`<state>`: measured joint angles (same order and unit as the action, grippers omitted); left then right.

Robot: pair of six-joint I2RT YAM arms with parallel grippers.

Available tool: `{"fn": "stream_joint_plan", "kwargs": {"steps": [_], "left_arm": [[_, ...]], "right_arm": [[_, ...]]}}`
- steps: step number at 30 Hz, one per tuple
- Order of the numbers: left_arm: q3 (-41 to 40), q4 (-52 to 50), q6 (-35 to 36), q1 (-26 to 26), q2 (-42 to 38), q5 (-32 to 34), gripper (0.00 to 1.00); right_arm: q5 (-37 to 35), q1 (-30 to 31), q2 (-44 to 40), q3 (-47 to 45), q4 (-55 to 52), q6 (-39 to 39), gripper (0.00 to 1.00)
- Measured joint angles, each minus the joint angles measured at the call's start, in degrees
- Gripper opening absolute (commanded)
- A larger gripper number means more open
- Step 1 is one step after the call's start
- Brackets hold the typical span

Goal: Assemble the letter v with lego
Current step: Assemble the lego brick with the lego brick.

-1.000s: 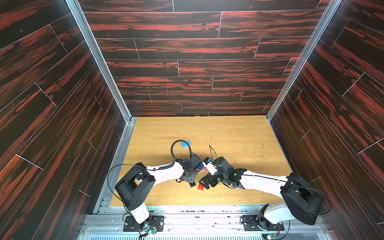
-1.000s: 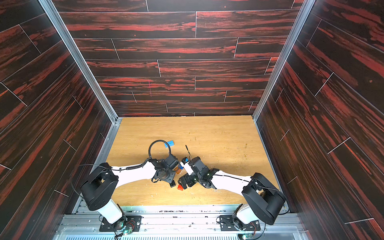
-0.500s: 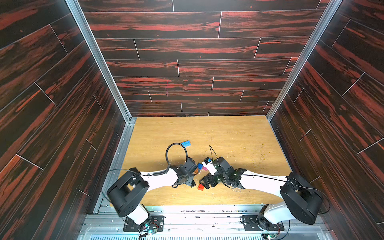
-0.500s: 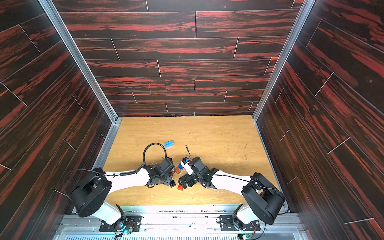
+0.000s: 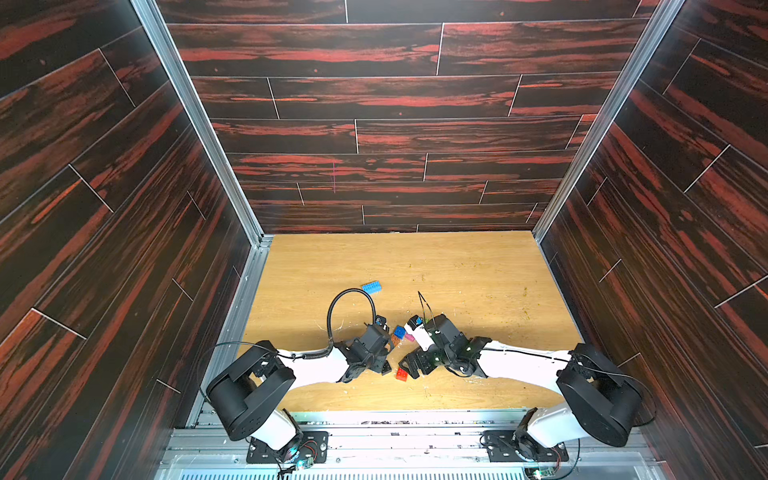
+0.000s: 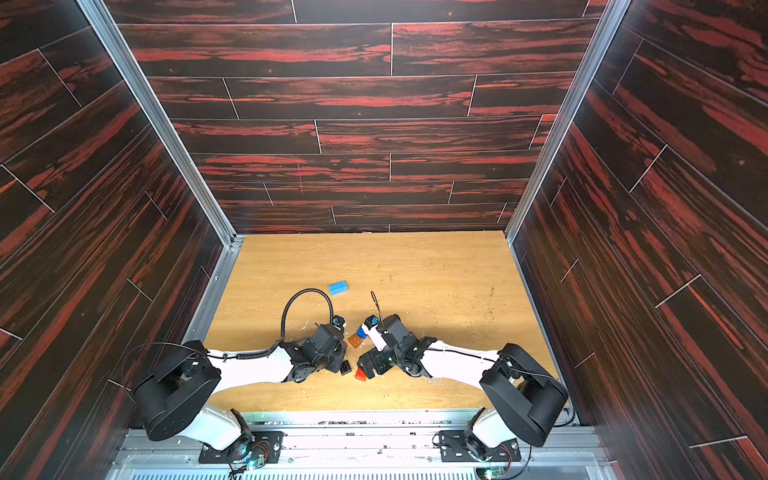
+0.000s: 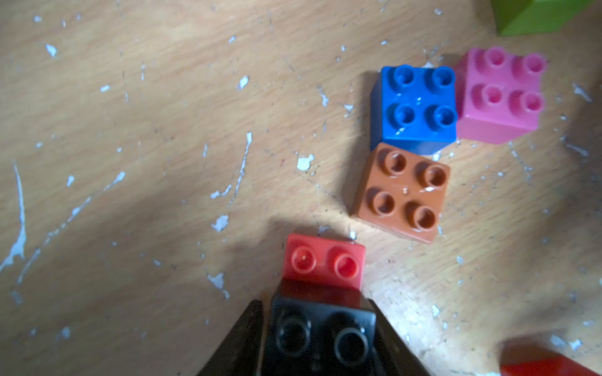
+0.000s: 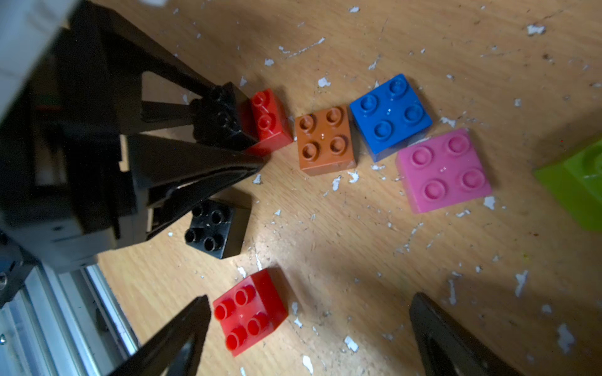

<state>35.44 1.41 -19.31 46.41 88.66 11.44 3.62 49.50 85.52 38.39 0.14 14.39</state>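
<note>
1. Now the left gripper (image 7: 314, 304) has its fingers clamped on a black brick (image 7: 321, 338), which half covers a red brick (image 7: 324, 260).
2. Right gripper (image 8: 309, 298) is spread wide and empty over a second red brick (image 8: 250, 311).
3. Lego cluster (image 6: 355, 340) sits lower centre in both top views.
4. Likely light, rigid and slick; pinch the flat side walls.

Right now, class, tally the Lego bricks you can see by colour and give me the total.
Black: 2 (stacked black brick, loose black brick)
Red: 2 (red brick beneath it, loose red brick)
Orange brick: 1
Blue brick: 1
Pink brick: 1
Green brick: 1
Long light-blue brick: 1
Total: 9
</note>
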Motion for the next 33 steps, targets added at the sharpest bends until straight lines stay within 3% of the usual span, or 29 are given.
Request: {"fn": "stream_joint_plan", "kwargs": {"steps": [15,33], "left_arm": [[-0.52,8.26,2.89,0.0,3.23,0.76,0.43],[-4.17,10.56,-0.13,0.0,0.61,0.72,0.41]], "right_arm": [[0.0,0.0,1.57,0.0,-0.11,0.26,0.98],[-0.02,0.02,1.57,0.0,-0.13,1.14,0.98]]}}
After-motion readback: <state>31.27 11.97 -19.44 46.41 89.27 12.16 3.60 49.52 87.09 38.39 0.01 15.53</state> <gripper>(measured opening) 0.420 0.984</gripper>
